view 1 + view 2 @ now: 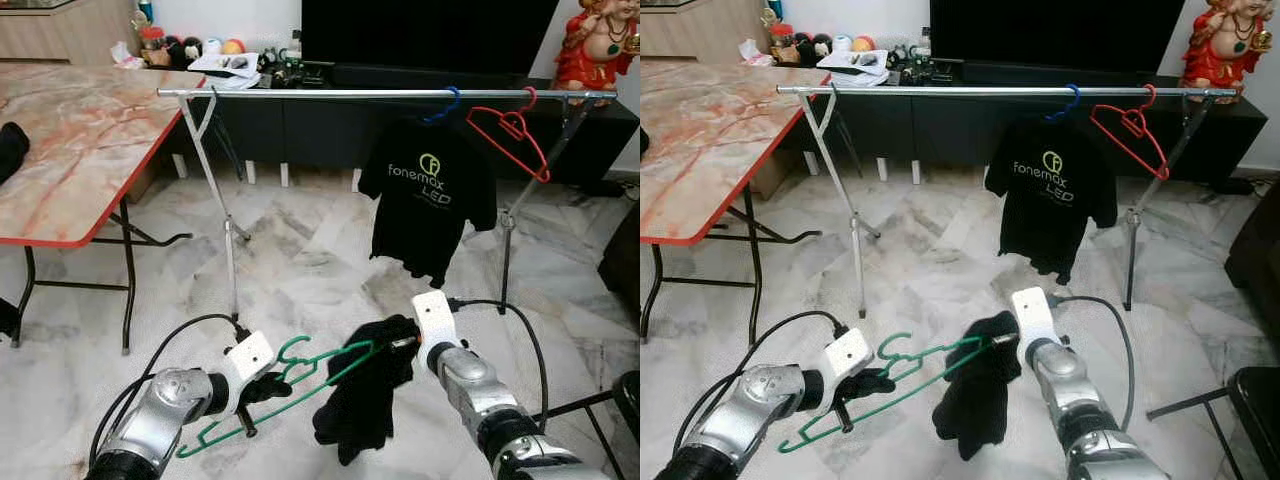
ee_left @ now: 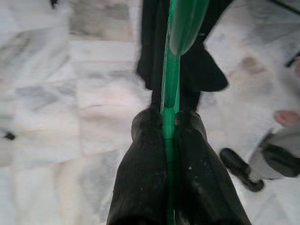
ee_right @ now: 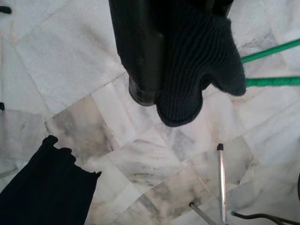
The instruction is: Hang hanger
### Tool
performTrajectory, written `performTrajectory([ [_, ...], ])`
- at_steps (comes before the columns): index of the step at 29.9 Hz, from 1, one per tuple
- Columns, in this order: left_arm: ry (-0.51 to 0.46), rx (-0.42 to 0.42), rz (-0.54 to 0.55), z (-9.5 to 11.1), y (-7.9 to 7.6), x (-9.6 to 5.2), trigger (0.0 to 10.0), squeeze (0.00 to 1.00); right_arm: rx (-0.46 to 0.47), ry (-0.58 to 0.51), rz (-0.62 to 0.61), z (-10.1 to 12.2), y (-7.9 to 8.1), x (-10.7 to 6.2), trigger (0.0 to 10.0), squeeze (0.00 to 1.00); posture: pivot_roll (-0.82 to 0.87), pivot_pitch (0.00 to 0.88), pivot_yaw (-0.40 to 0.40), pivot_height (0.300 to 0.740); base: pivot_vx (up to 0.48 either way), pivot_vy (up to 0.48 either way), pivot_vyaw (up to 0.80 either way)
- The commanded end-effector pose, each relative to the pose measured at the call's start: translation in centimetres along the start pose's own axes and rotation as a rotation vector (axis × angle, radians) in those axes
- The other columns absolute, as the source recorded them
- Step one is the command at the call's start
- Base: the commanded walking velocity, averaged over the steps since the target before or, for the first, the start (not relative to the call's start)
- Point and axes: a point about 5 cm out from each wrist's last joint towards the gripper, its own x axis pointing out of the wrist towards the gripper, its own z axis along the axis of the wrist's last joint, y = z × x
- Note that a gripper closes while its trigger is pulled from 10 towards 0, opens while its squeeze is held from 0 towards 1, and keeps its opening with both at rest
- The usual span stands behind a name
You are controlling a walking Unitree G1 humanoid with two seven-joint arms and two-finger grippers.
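Clamping green hanger (image 1: 290, 385): left gripper (image 2: 169, 136) (right gripper (image 1: 400, 343) pinches black garment (image 1: 365, 395)).

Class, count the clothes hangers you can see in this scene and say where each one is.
3. The blue hanger hangs on the rail, carrying the black T-shirt. The bare red hanger hangs beside it. The green hanger is clamped in the left tool.

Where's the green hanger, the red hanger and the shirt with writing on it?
green hanger (image 1: 300, 385), left eye view, its sloping arm.
red hanger (image 1: 512, 128), left eye view, its neck under the hook.
black T-shirt (image 1: 428, 190), left eye view, its printed chest.
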Motion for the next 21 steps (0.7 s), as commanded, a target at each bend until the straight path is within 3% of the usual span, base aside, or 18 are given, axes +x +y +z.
performTrajectory([
  [1,-0.022,-0.008,0.068,0.3,0.9,-0.2,10.0,0.00,0.005,-0.009,0.021,0.2,0.3,0.0,10.0,0.00,0.06,0.060,-0.044,0.740,0.000,0.000,0.00],
  [7,-0.077,-0.038,-0.007,1.0,0.0,0.0,10.0,0.00,-0.024,-0.006,0.131,0.3,1.8,0.2,10.0,0.00,0.06,0.062,-0.044,0.740,0.000,0.000,0.00],
  [13,-0.119,-0.098,-0.118,1.6,-1.0,-0.4,10.0,0.00,0.009,-0.024,0.165,0.8,2.2,0.2,10.0,0.00,0.06,0.067,-0.043,0.740,0.000,0.000,0.00],
  [21,-0.091,-0.084,-0.085,1.1,-0.6,-0.3,10.0,0.00,0.118,-0.125,0.234,3.0,2.8,0.0,10.0,0.00,0.06,0.069,-0.040,0.740,0.000,0.000,0.00],
])
